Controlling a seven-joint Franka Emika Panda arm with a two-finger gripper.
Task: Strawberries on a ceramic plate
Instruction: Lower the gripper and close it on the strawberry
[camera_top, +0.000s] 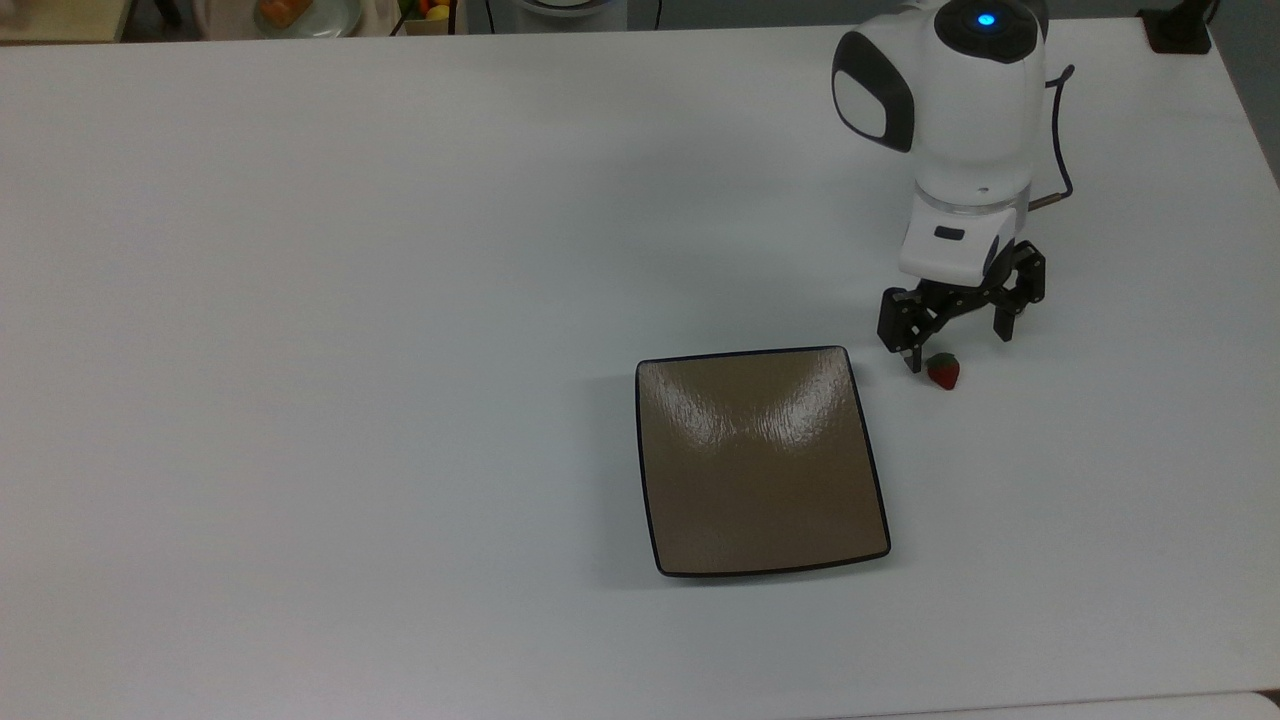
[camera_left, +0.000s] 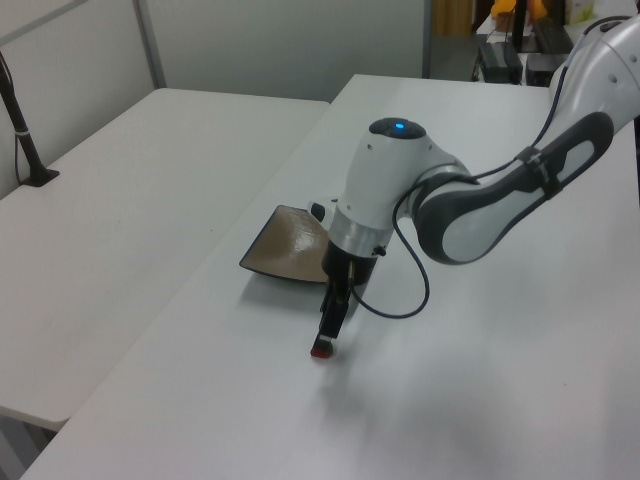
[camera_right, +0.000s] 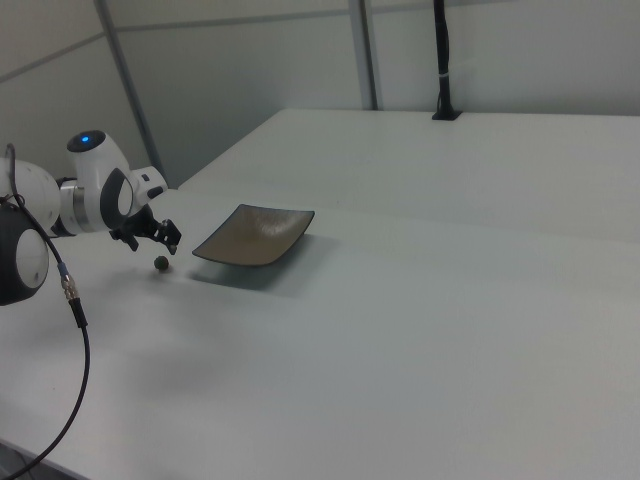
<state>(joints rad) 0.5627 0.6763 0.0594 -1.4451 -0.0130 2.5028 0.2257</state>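
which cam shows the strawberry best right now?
Top view: the strawberry lies in plain sight on the table, red body and green cap clear, beside the plate, with the open gripper still above it. In the left view the gripper hides most of it. In the right view it is a dark speck.

Small red strawberry with a dark green leafy cap (camera_top: 943, 371), lying on the white table just off the top view's right of a square glossy tan-brown ceramic plate with a thin black rim (camera_top: 760, 460), near its upper right corner, not touching. Plate flat, bare, rounded corners, edges slightly upcurved.
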